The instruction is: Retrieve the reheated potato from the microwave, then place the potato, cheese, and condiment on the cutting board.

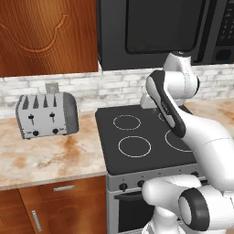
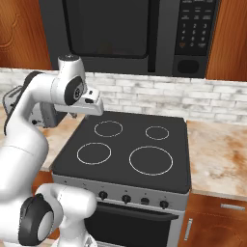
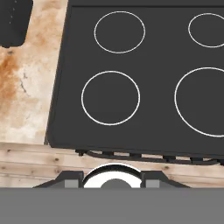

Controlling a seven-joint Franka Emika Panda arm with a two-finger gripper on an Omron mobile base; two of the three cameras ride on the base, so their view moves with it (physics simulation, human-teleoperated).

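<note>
Kitchen with black stovetop (image 2: 125, 144) directly beneath the pincer (image 2: 94, 103), jaws wide open and gripping nothing visible, with the microwave (image 2: 128, 34) shut above and ahead, presumably hiding the potato behind its dark door.

We see a microwave (image 2: 120, 36) with a dark shiny glass door. The stove top (image 1: 137, 137) is smooth black glass. The toaster (image 1: 45, 114) looks like grey metal. The counter (image 1: 41, 157) is blotchy stone, the cabinets (image 1: 45, 36) brown wood.
</note>
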